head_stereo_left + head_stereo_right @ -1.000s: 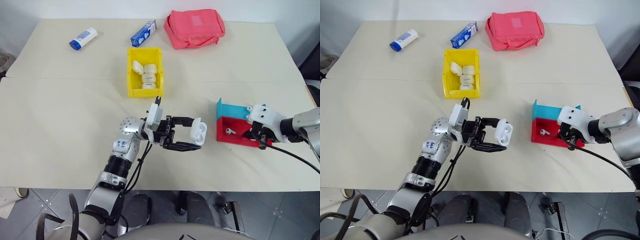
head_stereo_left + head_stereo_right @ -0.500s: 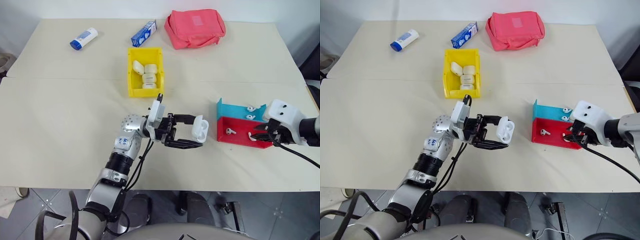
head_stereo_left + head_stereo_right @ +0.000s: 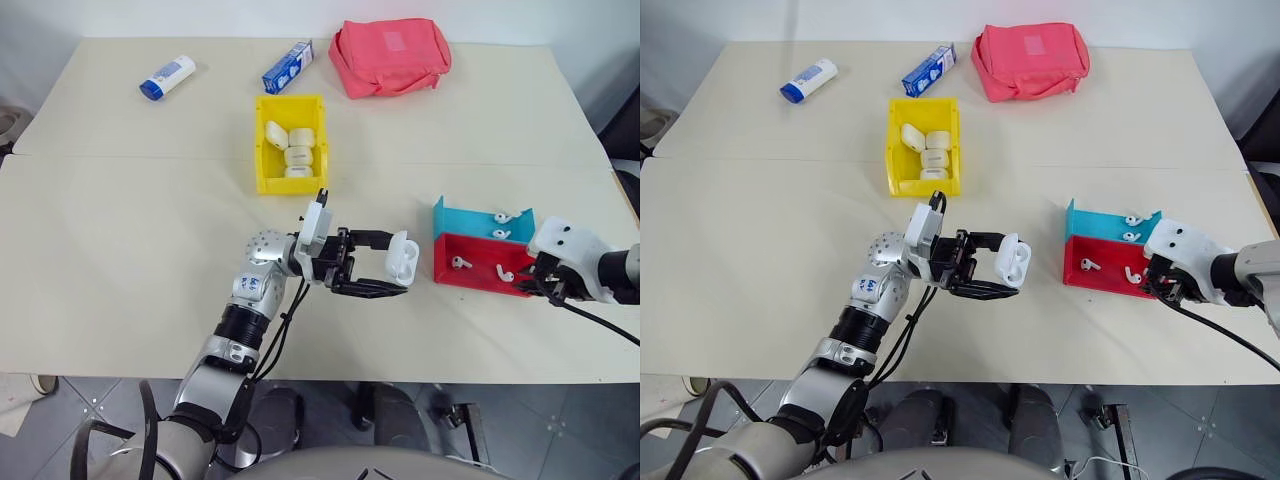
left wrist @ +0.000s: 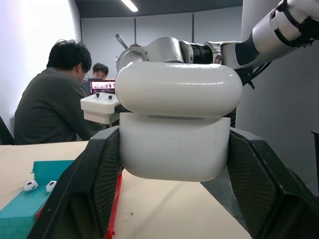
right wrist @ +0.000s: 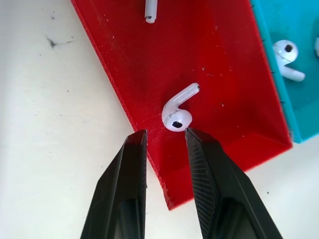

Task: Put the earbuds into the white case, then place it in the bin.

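My left gripper [image 3: 398,266] is shut on the white case [image 3: 402,259], held above the middle of the table with its lid flipped open [image 4: 174,144]. My right gripper [image 5: 164,133] is at the right end of the red tray [image 3: 478,281], its fingers a little apart and empty. One earbud [image 5: 178,110] lies in the red tray just beyond its fingertips. A second earbud [image 3: 459,263] lies at that tray's left end. Two more earbuds [image 3: 498,225] sit in the teal tray [image 3: 462,221]. The yellow bin [image 3: 290,184] stands farther back and holds several cream cases.
At the back of the table lie a pink pouch [image 3: 390,55], a blue carton [image 3: 287,67] and a white bottle with a blue cap [image 3: 166,77]. People [image 4: 50,99] sit beyond the table in the left wrist view.
My right gripper has opened a little and drawn back to the right off the red tray, and an earbud now shows at that tray's right end. The left gripper and case stayed put.
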